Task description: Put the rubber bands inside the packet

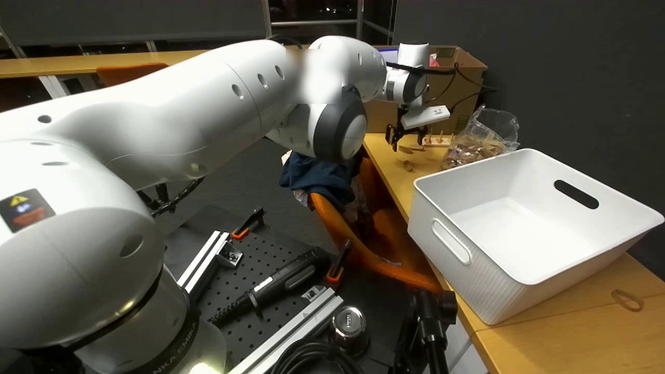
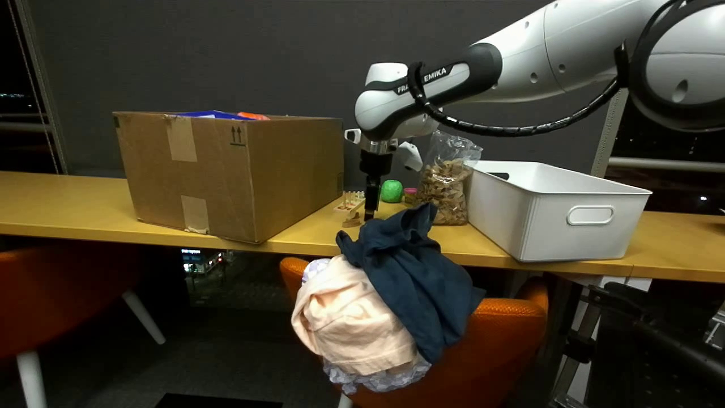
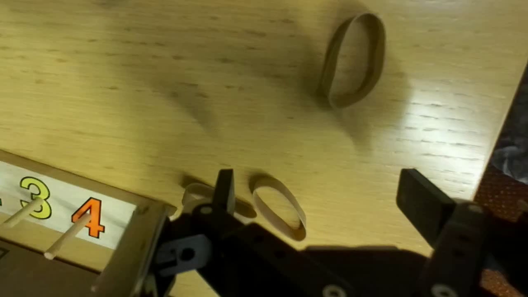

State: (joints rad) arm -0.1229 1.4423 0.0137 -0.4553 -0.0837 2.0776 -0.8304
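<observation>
One long wooden table (image 2: pixel 56 198) carried a white tub (image 2: pixel 595 243). A white robot arm (image 1: pixel 197 98) bent across, its far end above the wood to one side of the tub. An orange chair (image 2: pixel 504 334) stood lower than the tub by the table's edge, heaped with clothes (image 2: pixel 419 272). A cardboard box (image 2: pixel 153 170) rested on the table well apart from the tub. Between box and tub, just beside the tub, a clear plastic bag (image 2: pixel 447 180) stood upright, its lower part full of tan strips (image 2: pixel 444 207), its crinkled top higher than the tub's rim; whether bag and tub touched could not be told. Farther from the tub than the bag, the gripper (image 3: pixel 317 185) hung low over the table, its two fingers spread wide apart. Near it, also beyond the bag from the tub, lay a wooden board (image 3: pixel 117 214) with pegs and the numbers 3 and 4. Smallest were the tan rubber bands (image 3: pixel 374 57). Three lay on the table, all on the bag's side of the tub: the one nearest the tub was apart from the gripper, another, in the wrist view, showed on the wood between its fingers, and the last was partly hidden behind a finger. A lone band (image 1: pixel 625 306) lay across the tub from the bag.
</observation>
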